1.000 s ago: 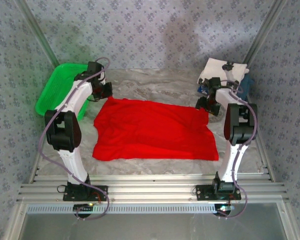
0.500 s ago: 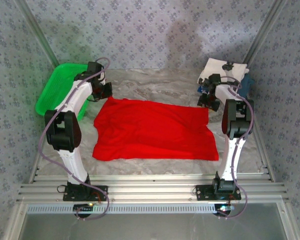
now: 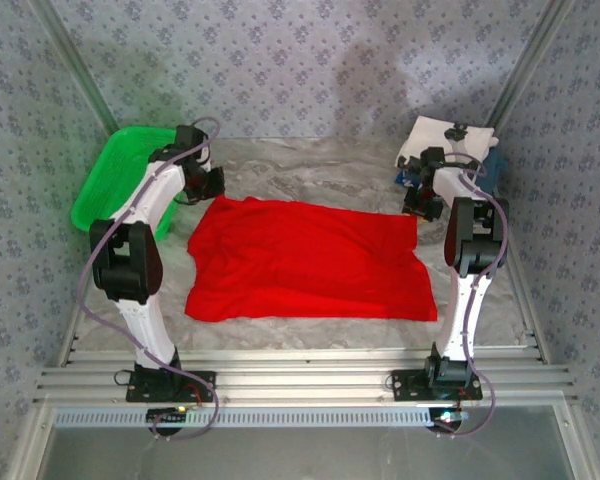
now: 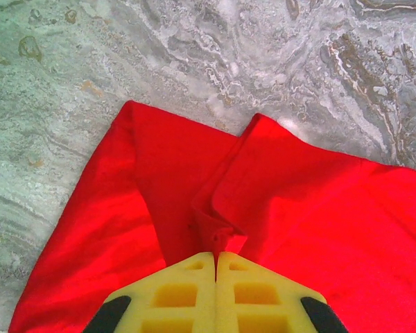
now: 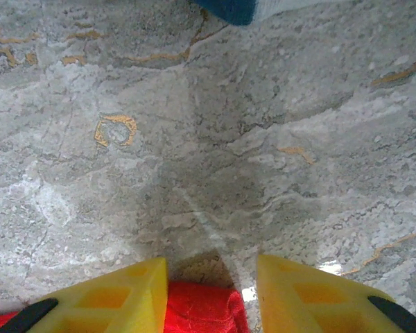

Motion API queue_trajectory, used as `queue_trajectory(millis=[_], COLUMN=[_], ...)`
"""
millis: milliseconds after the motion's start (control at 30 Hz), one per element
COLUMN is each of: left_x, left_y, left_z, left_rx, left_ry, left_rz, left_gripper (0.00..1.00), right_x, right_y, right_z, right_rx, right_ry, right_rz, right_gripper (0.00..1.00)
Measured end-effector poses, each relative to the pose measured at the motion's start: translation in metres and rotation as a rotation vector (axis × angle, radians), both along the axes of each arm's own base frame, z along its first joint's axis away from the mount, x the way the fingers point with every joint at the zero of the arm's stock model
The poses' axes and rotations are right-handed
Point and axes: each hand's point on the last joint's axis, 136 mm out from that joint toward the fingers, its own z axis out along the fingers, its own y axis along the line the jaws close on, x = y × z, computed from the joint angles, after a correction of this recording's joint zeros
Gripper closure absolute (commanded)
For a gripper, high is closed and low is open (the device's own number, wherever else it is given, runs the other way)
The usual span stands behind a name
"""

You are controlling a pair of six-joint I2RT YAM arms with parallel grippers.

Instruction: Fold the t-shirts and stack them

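Observation:
The red t-shirt (image 3: 310, 260) lies spread flat in the middle of the table. My left gripper (image 3: 210, 184) is at its far left corner. In the left wrist view the yellow jaws of that gripper (image 4: 216, 258) are shut on a raised fold of the red cloth (image 4: 319, 208). My right gripper (image 3: 420, 203) is low over the shirt's far right corner. Its fingers (image 5: 211, 267) stand apart with the tip of the red cloth (image 5: 201, 309) between them, against the left finger. A folded white t-shirt (image 3: 442, 135) lies on a navy one (image 3: 492, 172) at the far right.
A green mesh basket (image 3: 115, 175) stands at the far left, just behind the left arm. The navy cloth's edge (image 5: 229, 8) lies a short way ahead of the right gripper. Bare marble table (image 3: 320, 165) stretches beyond the red shirt. Patterned walls close in the sides.
The right gripper has shifted a little farther back over the shirt's far right corner and its jaws have narrowed. The left gripper holds as before.

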Motion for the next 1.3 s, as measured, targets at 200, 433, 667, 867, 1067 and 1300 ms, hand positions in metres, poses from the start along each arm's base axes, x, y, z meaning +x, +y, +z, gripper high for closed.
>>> queue_trajectory(millis=[200, 433, 667, 867, 1067, 1300], left_x=[0.001, 0.001, 0.001, 0.000, -0.003, -0.004], left_y=[0.000, 0.000, 0.000, 0.001, 0.002, 0.005], left_z=[0.000, 0.000, 0.000, -0.001, -0.006, -0.010], left_rx=[-0.001, -0.002, -0.002, -0.002, 0.000, 0.002], left_ry=[-0.003, -0.003, -0.003, 0.000, 0.014, 0.024], left_rz=[0.001, 0.003, 0.003, 0.005, 0.006, 0.011], left_gripper=[1.00, 1.00, 1.00, 1.00, 1.00, 1.00], right_x=[0.000, 0.000, 0.001, -0.001, -0.004, -0.004], right_y=[0.001, 0.005, 0.010, 0.014, 0.018, 0.024], right_z=[0.000, 0.001, 0.001, 0.001, -0.001, 0.002], right_rx=[0.006, 0.016, 0.036, 0.050, 0.069, 0.086], right_ry=[-0.006, -0.025, -0.036, -0.037, -0.032, -0.041], right_rz=[0.011, 0.042, 0.084, 0.121, 0.144, 0.148], right_gripper=[0.52, 0.52, 0.57, 0.69, 0.88, 0.98])
